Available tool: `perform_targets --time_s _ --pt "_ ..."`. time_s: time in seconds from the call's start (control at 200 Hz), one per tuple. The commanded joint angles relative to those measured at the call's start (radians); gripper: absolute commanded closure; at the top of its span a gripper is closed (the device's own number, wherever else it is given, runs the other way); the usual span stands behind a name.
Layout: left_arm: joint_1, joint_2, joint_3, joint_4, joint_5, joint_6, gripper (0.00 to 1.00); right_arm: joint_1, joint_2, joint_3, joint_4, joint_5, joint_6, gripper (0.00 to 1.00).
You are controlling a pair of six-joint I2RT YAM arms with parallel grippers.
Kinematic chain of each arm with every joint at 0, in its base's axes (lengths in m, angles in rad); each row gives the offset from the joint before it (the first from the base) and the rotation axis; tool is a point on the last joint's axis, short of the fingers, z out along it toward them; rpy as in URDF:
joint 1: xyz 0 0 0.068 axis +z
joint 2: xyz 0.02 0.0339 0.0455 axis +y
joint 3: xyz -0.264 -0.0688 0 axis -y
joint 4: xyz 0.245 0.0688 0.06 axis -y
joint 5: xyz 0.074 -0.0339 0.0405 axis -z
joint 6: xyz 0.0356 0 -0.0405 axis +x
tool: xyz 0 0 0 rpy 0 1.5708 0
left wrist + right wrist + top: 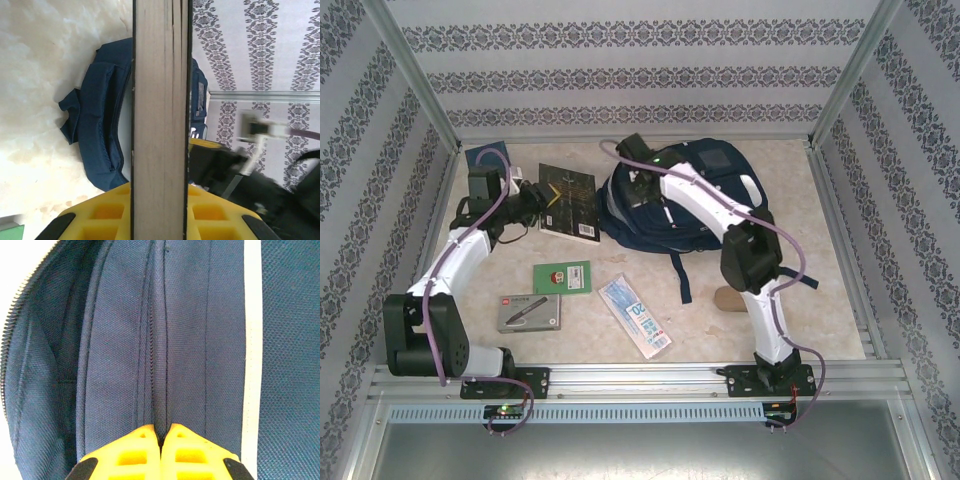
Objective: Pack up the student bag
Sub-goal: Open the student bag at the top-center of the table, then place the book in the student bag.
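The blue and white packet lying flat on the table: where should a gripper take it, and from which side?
I would take the packet at its middle, across the narrow width, coming straight down from above. It lies flat and slanted, so turn the jaws to match; nothing lies against its long edges.

Top view: right arm (705,205) covers the middle of the student bag (620,222). A tan thing (728,298) behind its elbow, toward the counter's right edge, is half hidden and can't be identified. Left wrist view: book (160,120) blocks the bag's centre and runs off top and bottom. Print on green box (562,277), grey case (530,313) and packet (635,315) is too small to read. Right wrist view: bag cut off on every side.
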Motion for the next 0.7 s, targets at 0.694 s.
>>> perform_targets --time_s 0.694 --pt "-0.444 0.536 0.286 0.63 -0.364 -0.283 1.0 -0.167 -0.269 0.11 0.026 -0.437 0.219 1.0"
